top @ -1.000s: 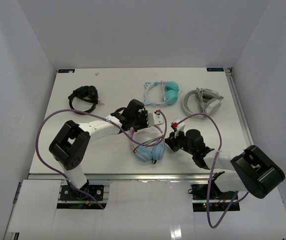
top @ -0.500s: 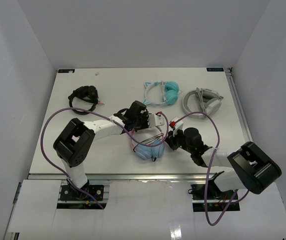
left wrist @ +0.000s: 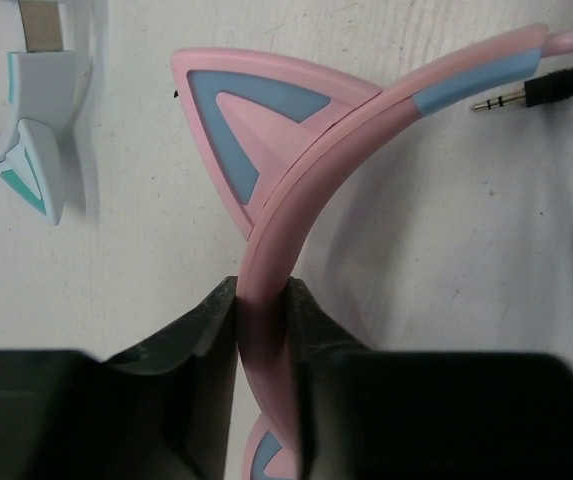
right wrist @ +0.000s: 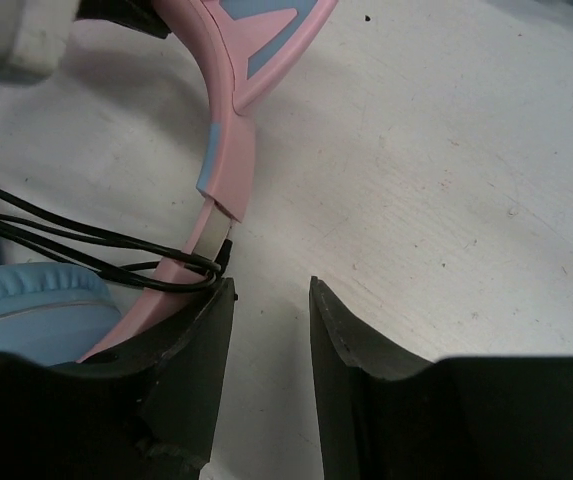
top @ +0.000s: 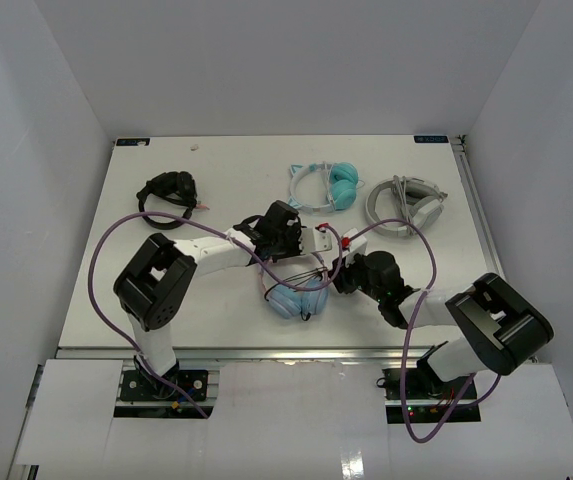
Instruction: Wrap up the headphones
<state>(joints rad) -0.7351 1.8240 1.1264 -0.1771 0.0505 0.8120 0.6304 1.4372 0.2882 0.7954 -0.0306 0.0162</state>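
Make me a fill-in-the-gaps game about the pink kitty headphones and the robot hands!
The left gripper pinches the headphones by their pink ___.
The right gripper has its jaws ___, with nothing between them.
The thin cable of the headphones is coloured ___.
Missing words: headband; open; black.

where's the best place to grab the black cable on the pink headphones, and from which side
Probably the black plug sleeve, just behind the metal tip: it lies flat on the table, beside the pink headband rather than under it, and is thicker than the thin strands. Come straight down from above, the open right pincer closing across its length.
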